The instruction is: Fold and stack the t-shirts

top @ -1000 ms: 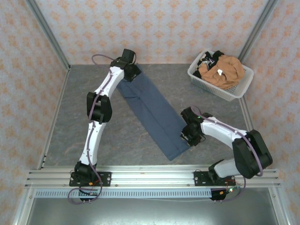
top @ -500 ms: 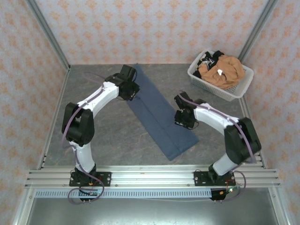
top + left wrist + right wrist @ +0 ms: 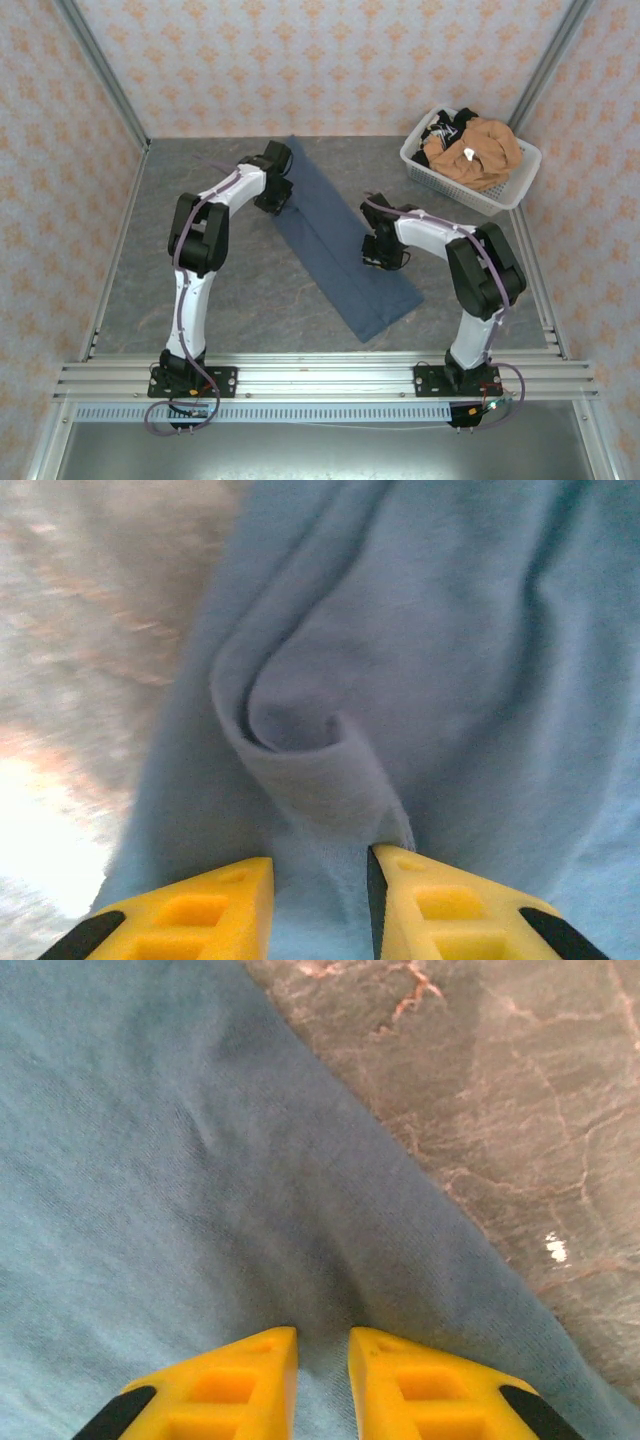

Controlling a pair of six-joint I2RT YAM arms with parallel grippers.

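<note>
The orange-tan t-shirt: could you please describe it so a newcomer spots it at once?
At the far right corner of the grey table stands a white lattice basket. The orange-tan t-shirt lies heaped on top in it; its colour and small white tag set it apart from the dark clothes beside it.

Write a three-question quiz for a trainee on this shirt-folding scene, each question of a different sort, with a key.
1. True or false: the long slate-blue cloth t-shirt is rolled into a ball.
2. The orange-tan cloth t-shirt lies: A in the white plastic lattice basket; B draped over an arm; C on top of the blue shirt.
3. Which gripper works nearer the blue shirt's far end?

Key: 1 false, it lies as a flat diagonal strip; 2 A; 3 the left gripper.
</note>
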